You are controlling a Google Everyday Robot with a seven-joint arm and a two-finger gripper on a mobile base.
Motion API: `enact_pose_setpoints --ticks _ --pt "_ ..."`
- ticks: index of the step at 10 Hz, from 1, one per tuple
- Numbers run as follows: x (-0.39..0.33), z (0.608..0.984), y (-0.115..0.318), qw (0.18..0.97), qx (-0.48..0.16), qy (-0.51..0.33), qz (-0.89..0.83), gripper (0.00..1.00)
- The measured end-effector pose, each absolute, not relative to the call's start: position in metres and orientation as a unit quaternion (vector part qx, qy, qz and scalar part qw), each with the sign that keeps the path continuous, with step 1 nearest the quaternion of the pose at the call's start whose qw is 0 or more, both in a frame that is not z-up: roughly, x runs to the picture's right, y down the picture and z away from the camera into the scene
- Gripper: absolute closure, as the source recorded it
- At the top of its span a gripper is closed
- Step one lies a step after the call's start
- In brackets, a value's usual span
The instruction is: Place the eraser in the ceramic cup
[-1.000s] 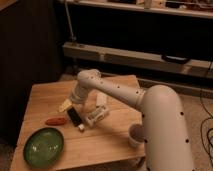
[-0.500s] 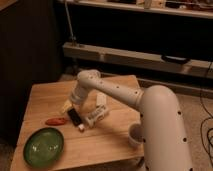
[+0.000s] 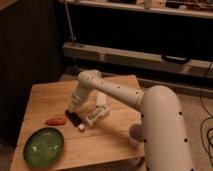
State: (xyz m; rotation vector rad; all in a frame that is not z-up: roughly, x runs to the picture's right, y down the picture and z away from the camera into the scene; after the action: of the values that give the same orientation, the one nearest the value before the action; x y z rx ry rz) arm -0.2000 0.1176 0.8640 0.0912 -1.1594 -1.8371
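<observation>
Grasp step: gripper (image 3: pixel 74 108) low at centre-left of frame, just above eraser (image 3: pixel 74 119); its opening and hold not discernible. Next: secure eraser, lift, carry to ceramic cup (image 3: pixel 135 134) at lower right.

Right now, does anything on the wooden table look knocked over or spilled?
The white labelled bottle lies on its side beside the small black rectangular eraser, as if tipped over. The gripper is just above the eraser. The small white ceramic cup stands upright; no spill shows.

Over the tan worktop (image 3: pixel 110 147), the white gripper (image 3: pixel 74 109) hangs by the black eraser (image 3: pixel 73 119), near a green plate (image 3: pixel 44 146), red-orange piece (image 3: pixel 55 121) and white ceramic cup (image 3: pixel 135 137).
</observation>
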Motion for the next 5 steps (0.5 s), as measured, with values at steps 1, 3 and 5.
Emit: enact_pose_setpoints --ticks 1,3,5 --pt "-0.1996 0.864 0.1179 0.464 0.036 -0.471 -0.749 0.86" --pt "-0.193 0.8656 0.1151 0.475 0.01 -0.456 -0.752 0.77" --pt "-0.191 0.8651 0.1121 0.48 -0.034 -0.412 -0.774 0.59"
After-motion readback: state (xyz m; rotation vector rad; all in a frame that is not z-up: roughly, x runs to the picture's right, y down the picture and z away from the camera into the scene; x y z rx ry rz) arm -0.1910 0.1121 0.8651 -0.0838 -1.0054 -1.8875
